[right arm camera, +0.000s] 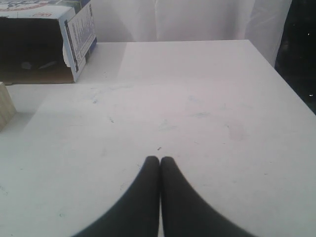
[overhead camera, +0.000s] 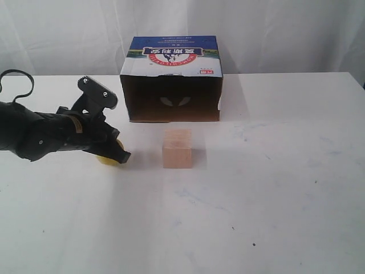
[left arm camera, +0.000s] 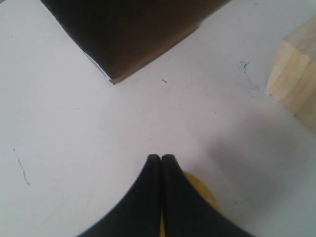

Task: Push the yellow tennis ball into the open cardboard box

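Note:
The yellow tennis ball (overhead camera: 107, 159) lies on the white table at the left, mostly covered by my left gripper (overhead camera: 121, 154), whose fingers are shut and pass over it. From the left wrist only a yellow sliver of the ball (left arm camera: 201, 192) shows beside the closed left gripper (left arm camera: 161, 158). The open cardboard box (overhead camera: 173, 85) stands at the back centre, its dark mouth facing the front; its corner (left arm camera: 143, 44) lies ahead of the left gripper. My right gripper (right arm camera: 159, 160) is shut over bare table, out of the exterior view.
A pale wooden cube (overhead camera: 177, 148) stands in front of the box, right of the ball; it also shows as the cube (left arm camera: 296, 79) and the cube (right arm camera: 5, 104) in the wrist views. The box side (right arm camera: 79, 34) is far from the right gripper. A white curtain hangs behind.

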{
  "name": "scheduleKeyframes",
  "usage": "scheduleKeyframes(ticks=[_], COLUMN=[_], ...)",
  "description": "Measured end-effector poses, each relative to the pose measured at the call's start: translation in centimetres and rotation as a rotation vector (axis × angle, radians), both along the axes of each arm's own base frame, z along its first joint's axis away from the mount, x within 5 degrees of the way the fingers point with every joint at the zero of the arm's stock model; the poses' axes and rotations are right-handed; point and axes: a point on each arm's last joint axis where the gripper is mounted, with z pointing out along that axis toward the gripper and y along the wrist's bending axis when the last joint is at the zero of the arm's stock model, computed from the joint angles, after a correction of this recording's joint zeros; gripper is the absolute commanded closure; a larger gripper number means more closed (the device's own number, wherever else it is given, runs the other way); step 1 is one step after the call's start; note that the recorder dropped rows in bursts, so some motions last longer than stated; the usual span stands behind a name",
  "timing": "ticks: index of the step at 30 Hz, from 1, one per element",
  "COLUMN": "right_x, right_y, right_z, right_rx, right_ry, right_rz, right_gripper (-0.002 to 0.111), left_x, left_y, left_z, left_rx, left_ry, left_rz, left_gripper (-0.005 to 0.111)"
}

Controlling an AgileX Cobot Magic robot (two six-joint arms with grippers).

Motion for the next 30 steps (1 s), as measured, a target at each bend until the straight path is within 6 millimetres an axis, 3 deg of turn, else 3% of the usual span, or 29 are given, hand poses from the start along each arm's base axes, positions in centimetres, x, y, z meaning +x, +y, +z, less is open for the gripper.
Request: scheduleKeyframes(ticks=[11,15,18,22,30], right_x=[0.0,0.0,0.0,0.0,0.0], right_y=[0.0,0.0,0.0,0.0,0.0], right_z=[0.0,0.0,0.0,0.0,0.0], right_rx=[0.0,0.0,0.0,0.0,0.0], right_ry=[0.0,0.0,0.0,0.0,0.0], right_rz=[0.0,0.0,0.0,0.0,0.0], right_gripper=[0.108,0.108,0.108,0.108,0.108], left_x=[0.1,-0.4,-0.5,0.2,1.2], left_y=[-0.7,-0.6,1.5,3.5,2.2], left_z=[0.3,2.4,3.6,2.4,-0.5], left_rx=[-0.051,0.025,0.124,0.145,0.08], left_ry=[0.007,-0.049,-0.068,-0.024,-0.022], left_rz=[0.01,-0.047,-0.052,0.0,-0.007], left_gripper=[0.107,0.107,0.107,0.107,0.107])
